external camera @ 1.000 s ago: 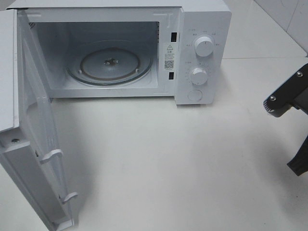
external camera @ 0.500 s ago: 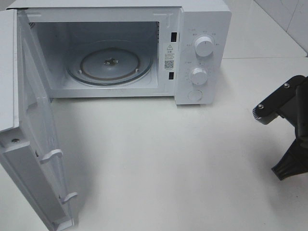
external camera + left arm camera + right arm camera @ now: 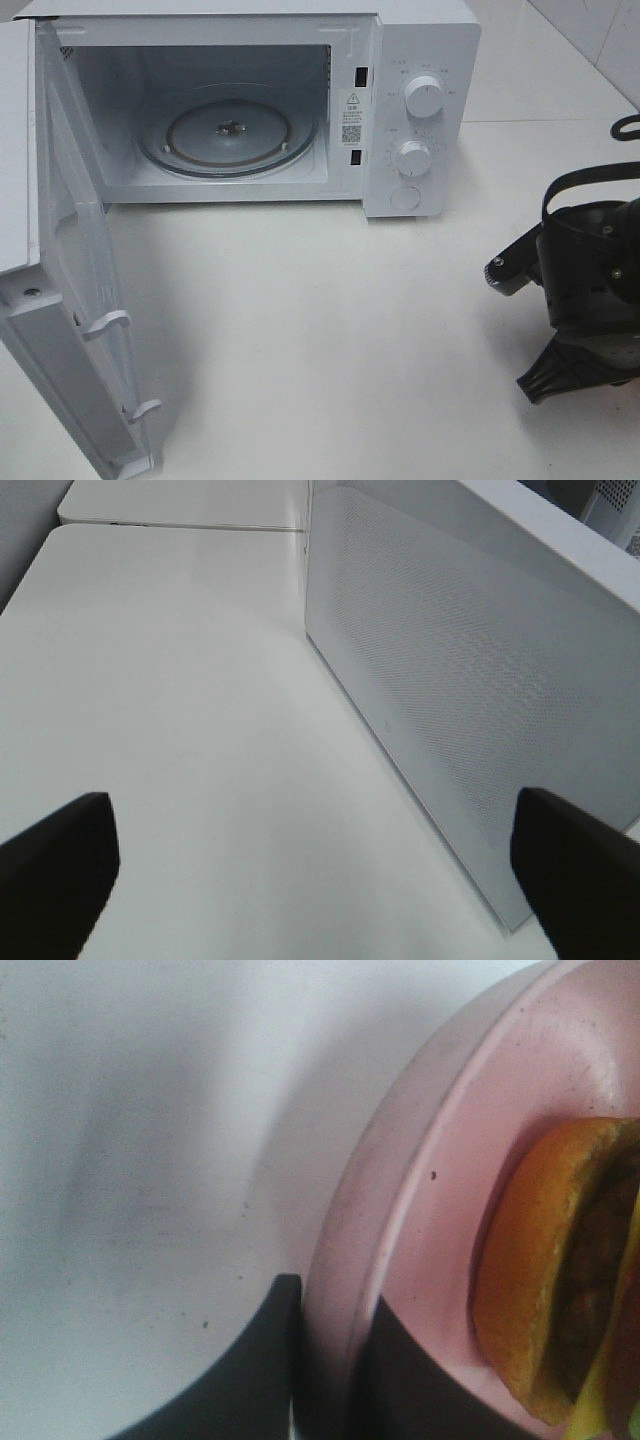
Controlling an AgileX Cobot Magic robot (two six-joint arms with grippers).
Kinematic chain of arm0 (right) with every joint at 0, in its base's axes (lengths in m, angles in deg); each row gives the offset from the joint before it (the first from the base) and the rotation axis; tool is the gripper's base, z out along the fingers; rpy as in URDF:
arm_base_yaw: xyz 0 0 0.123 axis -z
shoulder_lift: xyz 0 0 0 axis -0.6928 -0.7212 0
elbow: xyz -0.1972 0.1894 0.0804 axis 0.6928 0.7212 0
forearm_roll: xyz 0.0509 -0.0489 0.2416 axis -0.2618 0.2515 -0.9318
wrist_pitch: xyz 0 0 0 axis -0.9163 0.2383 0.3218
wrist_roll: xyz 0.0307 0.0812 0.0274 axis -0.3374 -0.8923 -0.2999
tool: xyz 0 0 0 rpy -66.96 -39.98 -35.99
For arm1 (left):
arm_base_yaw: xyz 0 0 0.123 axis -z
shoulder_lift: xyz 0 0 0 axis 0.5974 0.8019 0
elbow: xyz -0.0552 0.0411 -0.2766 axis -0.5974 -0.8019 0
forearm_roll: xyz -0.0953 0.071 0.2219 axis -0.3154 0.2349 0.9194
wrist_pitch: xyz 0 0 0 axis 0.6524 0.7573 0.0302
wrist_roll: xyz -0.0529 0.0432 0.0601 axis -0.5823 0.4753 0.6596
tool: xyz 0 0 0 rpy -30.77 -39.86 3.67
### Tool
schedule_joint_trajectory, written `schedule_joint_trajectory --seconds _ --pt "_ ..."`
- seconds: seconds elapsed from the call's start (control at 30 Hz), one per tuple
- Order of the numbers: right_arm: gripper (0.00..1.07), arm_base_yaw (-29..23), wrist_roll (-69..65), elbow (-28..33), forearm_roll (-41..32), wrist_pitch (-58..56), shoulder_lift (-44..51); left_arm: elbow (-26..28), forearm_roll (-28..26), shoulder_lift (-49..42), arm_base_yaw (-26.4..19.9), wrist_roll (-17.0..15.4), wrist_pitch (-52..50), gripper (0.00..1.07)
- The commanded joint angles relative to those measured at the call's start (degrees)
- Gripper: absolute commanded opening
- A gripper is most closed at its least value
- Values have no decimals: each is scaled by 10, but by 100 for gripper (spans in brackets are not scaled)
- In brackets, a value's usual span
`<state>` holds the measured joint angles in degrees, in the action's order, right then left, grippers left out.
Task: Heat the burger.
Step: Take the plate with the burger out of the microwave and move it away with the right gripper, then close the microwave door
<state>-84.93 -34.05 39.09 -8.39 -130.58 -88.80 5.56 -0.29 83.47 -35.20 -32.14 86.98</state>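
Observation:
In the right wrist view the burger [image 3: 530,1260] lies on a pink plate [image 3: 450,1160], showing its golden-brown bun and dark filling. My right gripper [image 3: 325,1365] is shut on the plate's rim, one finger under it and one over it. In the exterior view only the right arm [image 3: 590,260] shows, at the right edge, in front of and to the right of the microwave [image 3: 420,110]; a sliver of the plate shows there, but the burger is hidden. My left gripper [image 3: 318,880] stands open over bare table beside the microwave door's perforated outer face [image 3: 470,680].
The microwave door [image 3: 70,300] is swung wide open to the left, reaching toward the table's front edge. The glass turntable [image 3: 228,132] inside has nothing on it. White table [image 3: 320,320] lies in front of the opening.
The right arm has come further into the exterior view, moving left and toward the front of the table. Microwave and door have not moved.

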Motion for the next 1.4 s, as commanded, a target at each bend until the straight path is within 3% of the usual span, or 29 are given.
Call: schedule_joint_trajectory --seconds 0.03,0.53,0.63,0.67,0.73,0.77,0.8,0.83,0.9,0.97,1.4 --pt "4 3 -34 -1 32 -7 -26 -3 0 -10 -2 -3 1 102" --pt "11 19 -144 -1 88 7 -123 -3 0 -10 -2 -3 1 102" --pt "17 23 -143 -1 86 7 -123 -3 0 -10 -2 -3 1 102" --pt "25 23 -138 -1 86 7 -123 -3 0 -10 -2 -3 1 102" --pt "29 22 -136 -1 85 7 -123 -3 0 -10 -2 -3 1 102" --pt "38 21 -129 -1 81 7 -121 -3 0 -10 -2 -3 1 102" --pt "38 21 -129 -1 81 7 -121 -3 0 -10 -2 -3 1 102" --pt "46 21 -116 -2 71 8 -117 -3 0 -10 -2 -3 1 102" --pt "50 21 -107 -2 65 8 -113 -3 0 -10 -2 -3 1 102" --pt "57 18 -79 -2 49 10 -89 -3 0 -10 -2 -3 1 102" --pt "58 -29 72 -2 -68 70 117 -3 0 -10 -2 -3 1 102"
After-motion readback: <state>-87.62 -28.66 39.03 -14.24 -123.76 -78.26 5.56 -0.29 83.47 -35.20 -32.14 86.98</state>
